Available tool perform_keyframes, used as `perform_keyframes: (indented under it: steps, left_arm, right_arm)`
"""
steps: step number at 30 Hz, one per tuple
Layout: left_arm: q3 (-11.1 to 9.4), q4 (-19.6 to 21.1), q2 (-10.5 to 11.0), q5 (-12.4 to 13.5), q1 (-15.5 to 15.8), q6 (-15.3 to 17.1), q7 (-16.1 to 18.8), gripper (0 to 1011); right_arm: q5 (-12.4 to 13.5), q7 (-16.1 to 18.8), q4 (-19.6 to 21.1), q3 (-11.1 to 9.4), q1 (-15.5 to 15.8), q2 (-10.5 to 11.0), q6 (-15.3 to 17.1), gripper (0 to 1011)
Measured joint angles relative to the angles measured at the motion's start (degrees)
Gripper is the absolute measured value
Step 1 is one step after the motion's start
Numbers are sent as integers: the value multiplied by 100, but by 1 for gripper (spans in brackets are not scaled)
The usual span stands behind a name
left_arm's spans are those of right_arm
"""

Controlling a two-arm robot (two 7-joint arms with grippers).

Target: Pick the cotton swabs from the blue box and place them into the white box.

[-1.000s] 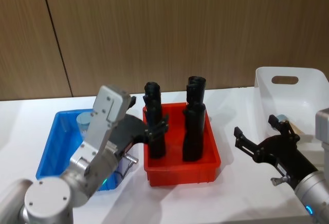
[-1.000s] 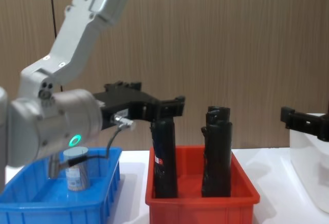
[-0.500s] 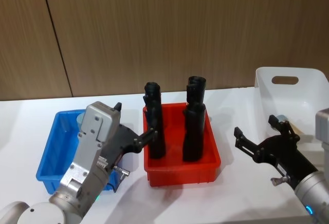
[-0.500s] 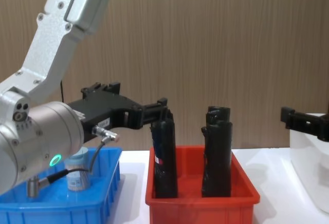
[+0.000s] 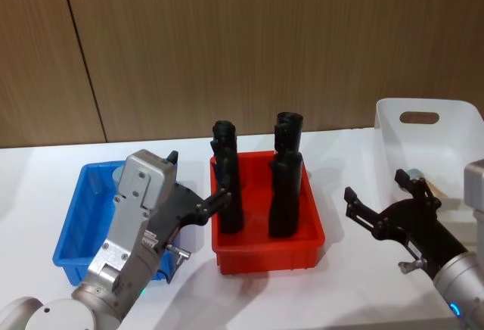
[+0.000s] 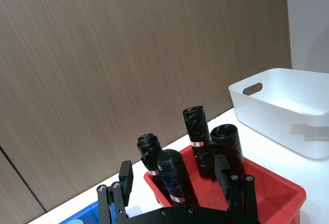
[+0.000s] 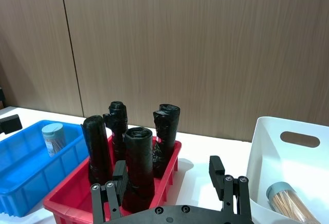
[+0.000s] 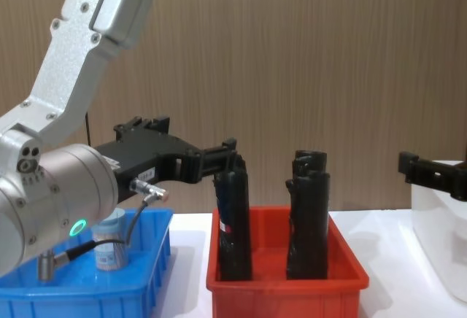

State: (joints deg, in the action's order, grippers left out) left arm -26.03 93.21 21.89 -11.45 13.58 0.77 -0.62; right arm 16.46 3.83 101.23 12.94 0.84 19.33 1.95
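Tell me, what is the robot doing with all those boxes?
It is moving jars of cotton swabs from the blue box to the white box. One jar stands in the blue box, and a second jar is already in the white box. The left tool is open and empty, raised by the blue box next to the red bin of black cylinders. The right tool is open and empty too, beside the white box.

Three bins sit in a row on the surface (image 5: 340, 269): left box (image 5: 79, 224) with a swab jar (image 7: 53, 137) at its far end, middle bin (image 5: 265, 254) holding four upright cylinders (image 5: 286, 194), and right box (image 5: 454, 129) with a second swab jar (image 7: 288, 203).
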Motion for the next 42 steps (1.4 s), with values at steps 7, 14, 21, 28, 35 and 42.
perform_keyframes:
  steps: [7,14,21,28,35,42]
  left_arm:
    - [0,-1,0,-2,0,0,0,1004]
    - [0,-3,0,-4,0,2,0,1004]
    - [0,-3,0,-4,0,2,-1,1004]
    - [0,-3,0,-4,0,2,-1,1004]
    - [0,-3,0,-3,0,2,-1,1004]
    - [0,-3,0,-3,0,2,-1,1004]
  right_arm:
    - [0,0,0,0,0,0,0,1002]
    - [0,0,0,0,0,0,0,1002]
    - [0,0,0,0,0,0,0,1002]
    - [0,0,0,0,0,0,0,1002]
    - [0,0,0,0,0,0,0,1002]
    - [0,2,0,0,-1,0,0,1002]
